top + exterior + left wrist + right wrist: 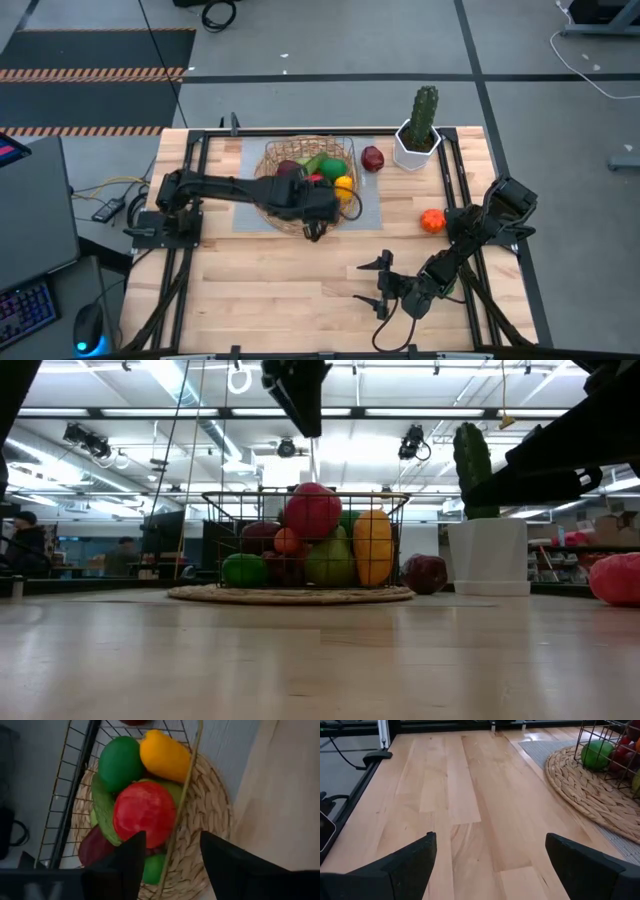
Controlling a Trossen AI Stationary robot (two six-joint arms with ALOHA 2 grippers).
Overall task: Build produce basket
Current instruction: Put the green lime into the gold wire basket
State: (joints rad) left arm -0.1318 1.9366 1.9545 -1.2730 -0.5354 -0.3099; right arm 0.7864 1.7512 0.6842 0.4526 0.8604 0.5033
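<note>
The rectangular wire-mesh basket on its round tan woven placemat sits on a grey mat [372,212] at the table's far middle, piled with red, green and yellow toy produce [145,815]. The left gripper [170,862] hangs above its near rim, fingers apart and empty. A dark red fruit [372,158] and an orange one [432,221] lie outside, near the potted green cactus [424,118]. The right gripper [378,283] waits open over the near right of the bare wooden table [280,290].

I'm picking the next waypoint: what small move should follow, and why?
Probably lift the left gripper clear of the basket: its jaws are open and empty above the piled produce, while a dark red piece and an orange piece lie outside.
</note>
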